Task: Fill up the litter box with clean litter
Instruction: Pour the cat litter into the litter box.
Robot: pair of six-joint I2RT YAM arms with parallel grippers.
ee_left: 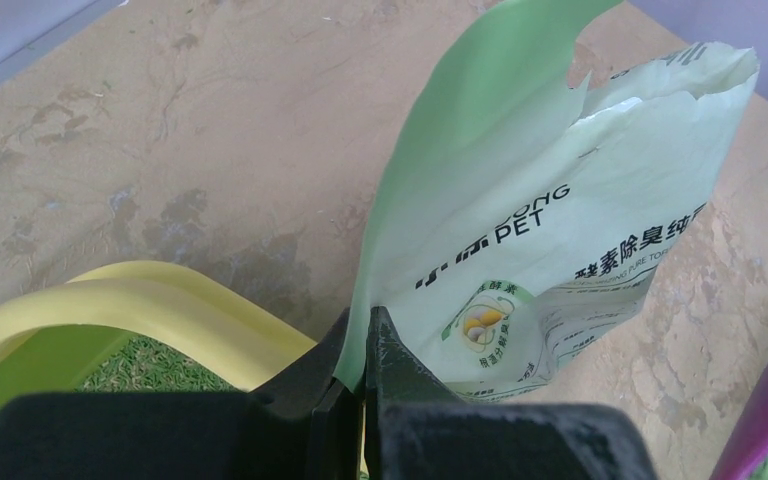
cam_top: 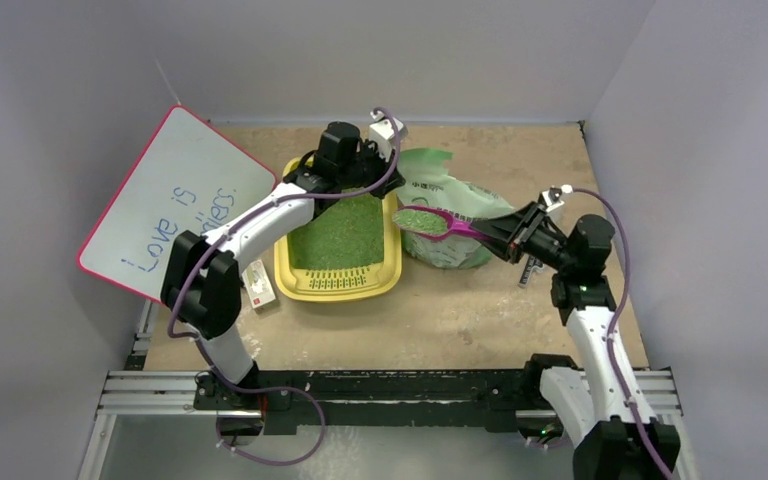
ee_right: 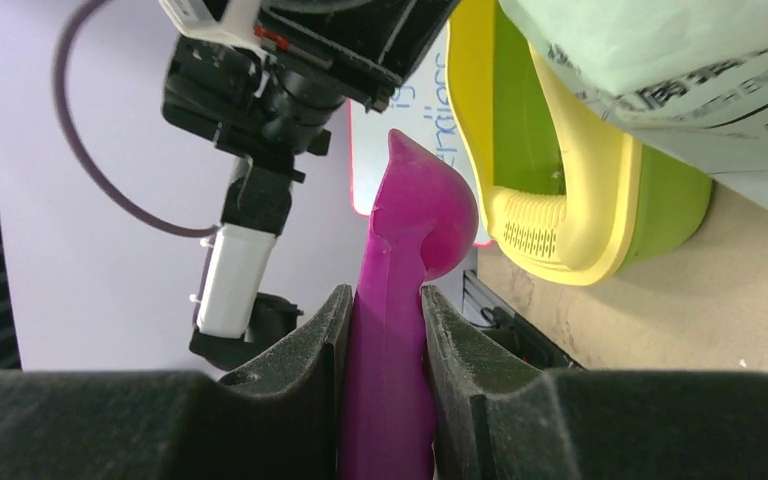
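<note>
The yellow litter box (cam_top: pixel 388 278) sits centre-left on the table, with a bed of green clean litter (cam_top: pixel 340 235) inside. To its right stands the pale green bag (cam_top: pixel 460 205). My left gripper (cam_top: pixel 397 172) is shut on the bag's upper flap (ee_left: pixel 430 170), and its fingertips (ee_left: pixel 365 330) pinch the thin edge beside the box rim (ee_left: pixel 160 305). My right gripper (cam_top: pixel 495 232) is shut on the handle of the purple scoop (cam_top: pixel 430 222). The scoop is heaped with green litter and hovers between the bag and the box's right rim. In the right wrist view the scoop (ee_right: pixel 420 210) points toward the box (ee_right: pixel 475 90).
A white board with a pink edge (cam_top: pixel 175 200) leans against the left wall. A small white box (cam_top: pixel 260 285) lies by the litter box's near-left corner. Grey walls close in three sides. A metal rail (cam_top: pixel 400 390) runs along the near edge.
</note>
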